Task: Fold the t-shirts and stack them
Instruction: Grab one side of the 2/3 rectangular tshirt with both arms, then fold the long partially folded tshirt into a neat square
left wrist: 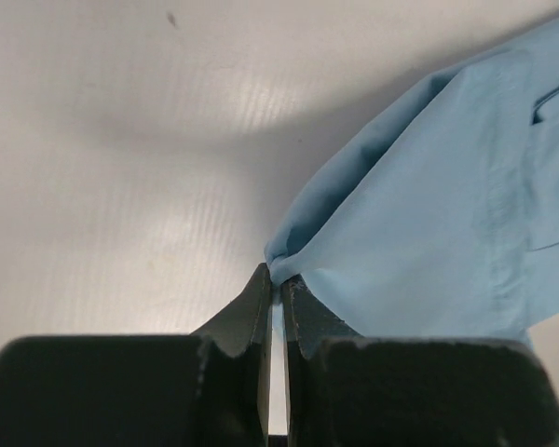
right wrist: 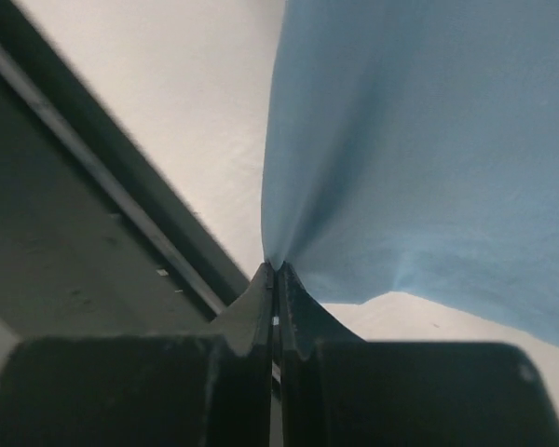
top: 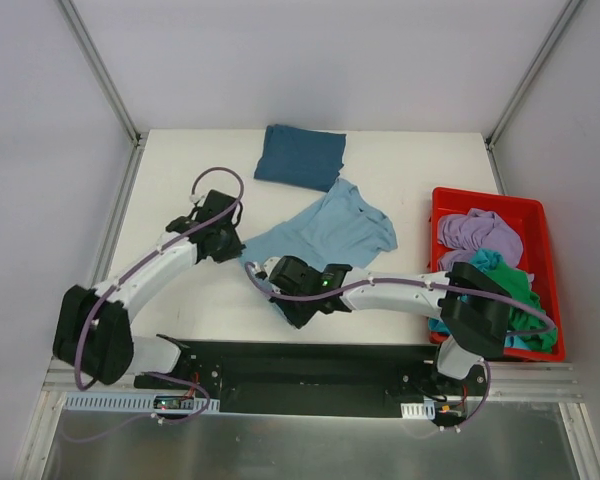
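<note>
A light sky-blue t-shirt (top: pixel 325 228) lies spread on the middle of the white table. My left gripper (top: pixel 232 240) is shut on its left corner, with cloth pinched at the fingertips in the left wrist view (left wrist: pixel 278 276). My right gripper (top: pixel 288 308) is shut on the shirt's near edge close to the table's front; the right wrist view shows the cloth (right wrist: pixel 419 158) rising from the closed tips (right wrist: pixel 276 270). A folded dark teal-blue t-shirt (top: pixel 300 156) lies at the back of the table.
A red plastic bin (top: pixel 538 218) stands at the right and holds lilac (top: pixel 477 235), green (top: pixel 525 295) and turquoise shirts. A black rail (top: pixel 310 365) runs along the table's near edge.
</note>
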`<state>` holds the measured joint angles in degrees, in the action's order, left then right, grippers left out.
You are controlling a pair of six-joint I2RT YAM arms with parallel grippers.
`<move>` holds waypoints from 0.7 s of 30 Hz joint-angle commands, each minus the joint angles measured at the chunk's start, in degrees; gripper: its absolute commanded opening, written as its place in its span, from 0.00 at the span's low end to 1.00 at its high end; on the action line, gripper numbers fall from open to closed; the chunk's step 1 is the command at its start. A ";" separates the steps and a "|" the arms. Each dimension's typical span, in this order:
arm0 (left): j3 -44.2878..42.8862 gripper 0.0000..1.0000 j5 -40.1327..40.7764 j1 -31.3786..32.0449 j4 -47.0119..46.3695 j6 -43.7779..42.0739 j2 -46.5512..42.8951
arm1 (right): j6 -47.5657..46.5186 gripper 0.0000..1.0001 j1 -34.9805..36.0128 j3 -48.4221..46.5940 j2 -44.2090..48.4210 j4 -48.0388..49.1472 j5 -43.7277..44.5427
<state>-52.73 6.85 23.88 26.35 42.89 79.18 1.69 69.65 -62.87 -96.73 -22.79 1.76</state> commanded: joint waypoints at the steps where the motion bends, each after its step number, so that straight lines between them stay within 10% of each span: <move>1: 1.49 0.00 12.47 -1.64 6.34 1.58 -11.56 | 1.20 0.00 1.02 -3.13 4.96 3.96 -17.55; 10: -1.75 0.00 14.95 -1.99 8.90 -0.17 -25.91 | 5.07 0.00 1.19 -6.56 8.92 9.87 -29.53; 21: -13.35 0.00 7.21 -1.12 5.91 -0.53 -11.26 | 12.37 0.00 -11.89 4.77 22.10 8.99 -19.60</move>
<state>-60.51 15.31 22.79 36.25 42.98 62.70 9.69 62.96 -62.17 -81.23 -12.21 -19.33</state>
